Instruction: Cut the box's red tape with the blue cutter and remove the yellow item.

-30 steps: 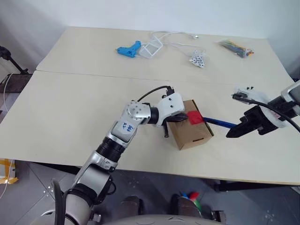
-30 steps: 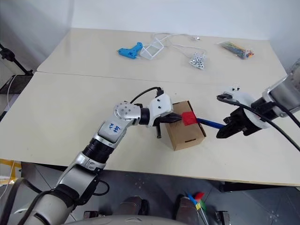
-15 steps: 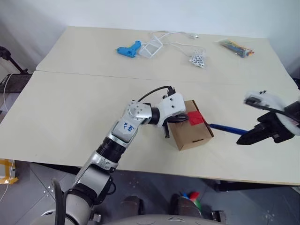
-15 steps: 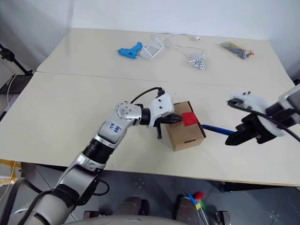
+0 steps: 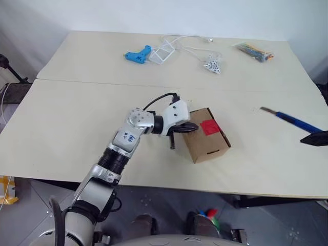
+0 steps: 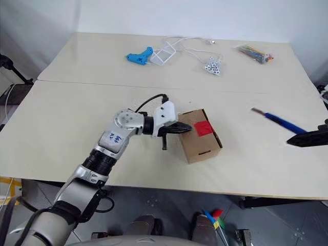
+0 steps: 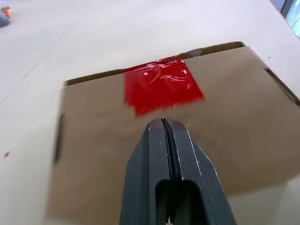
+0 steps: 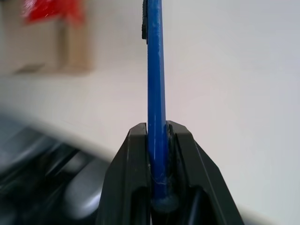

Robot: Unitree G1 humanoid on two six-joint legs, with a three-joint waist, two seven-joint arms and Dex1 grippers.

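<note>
Box (image 5: 207, 135) near the bench (image 5: 77, 102) front edge, head view; left claw (image 5: 190, 127) at its left end, right claw (image 5: 313, 138) well apart to the right.
Left wrist: claw pinched shut over the box top, tips just short of red tape (image 7: 161, 86).
Right wrist: claw clamps blue cutter (image 8: 155, 89).

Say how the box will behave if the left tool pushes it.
The box looks like thin cardboard, so probably light and apt to slide on the smooth table. It sits low and wide, so tipping seems unlikely. Its top may flex under the shut left tool.
</note>
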